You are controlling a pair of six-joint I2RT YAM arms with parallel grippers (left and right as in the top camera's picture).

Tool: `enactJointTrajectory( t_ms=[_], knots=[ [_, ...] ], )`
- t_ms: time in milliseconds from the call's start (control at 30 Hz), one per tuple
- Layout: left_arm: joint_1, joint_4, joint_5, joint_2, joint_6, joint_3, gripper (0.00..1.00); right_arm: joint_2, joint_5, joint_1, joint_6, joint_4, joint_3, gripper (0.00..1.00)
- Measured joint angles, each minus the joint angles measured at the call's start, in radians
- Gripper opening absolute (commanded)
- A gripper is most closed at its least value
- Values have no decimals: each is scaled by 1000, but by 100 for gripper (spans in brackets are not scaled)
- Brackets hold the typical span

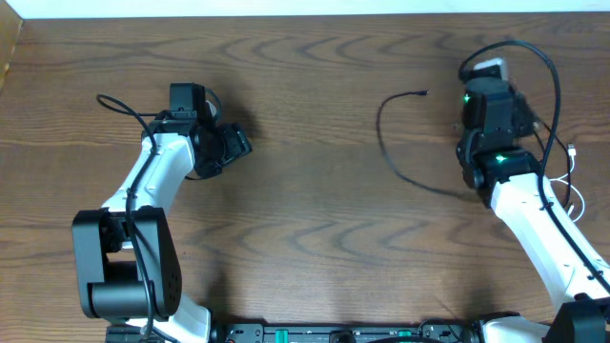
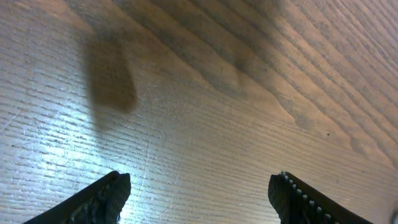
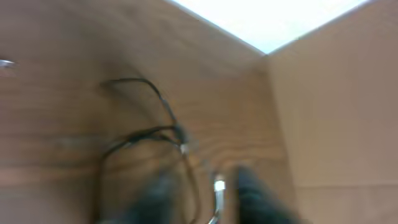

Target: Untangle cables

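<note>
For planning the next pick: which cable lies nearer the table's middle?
The black cable, curving left of the right arm; the white cable lies on that arm's far side.

Seen from overhead, the black cable (image 1: 385, 143) slips under the right arm (image 1: 519, 195) near the right edge of the table (image 1: 305, 238), and its far end is hidden there. A white cable (image 1: 576, 191) by that edge is partly covered and too thin to follow. The right wrist view is smeared. The right gripper (image 3: 208, 190) shows only as two dark blurs, and whether it pinches the cords (image 3: 168, 134) cannot be told. The left gripper (image 2: 199, 193) has its fingers (image 2: 102, 200) cut off by the picture's lower edge.
</note>
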Motion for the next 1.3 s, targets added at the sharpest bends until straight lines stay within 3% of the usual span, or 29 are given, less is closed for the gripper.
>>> enactJointTrajectory(
  t_ms=[133, 200, 567, 867, 1033, 1100, 1133, 1233, 1300],
  knots=[
    [0, 0, 0, 0, 0, 0, 77, 0, -87, -3, 124, -65, 0, 80],
    [0, -1, 0, 0, 0, 0, 77, 0, -169, -3, 190, -92, 0, 80],
    [0, -3, 0, 0, 0, 0, 77, 105, -793, 15, 307, -101, 0, 68],
    [0, -4, 0, 0, 0, 0, 77, 346, -900, 140, 441, 179, 0, 63],
    [0, -4, 0, 0, 0, 0, 77, 449, -827, 218, 478, 328, 0, 64],
    [0, -4, 0, 0, 0, 0, 77, 488, -769, 239, 503, 357, 1, 60],
    [0, -4, 0, 0, 0, 0, 77, 507, -737, 246, 518, 367, 1, 51],
    [0, -4, 0, 0, 0, 0, 77, 536, -626, 257, 551, 386, 10, 4],
    [0, -5, 0, 0, 0, 0, 77, 541, -539, 258, 569, 375, 12, 1]
  ],
)
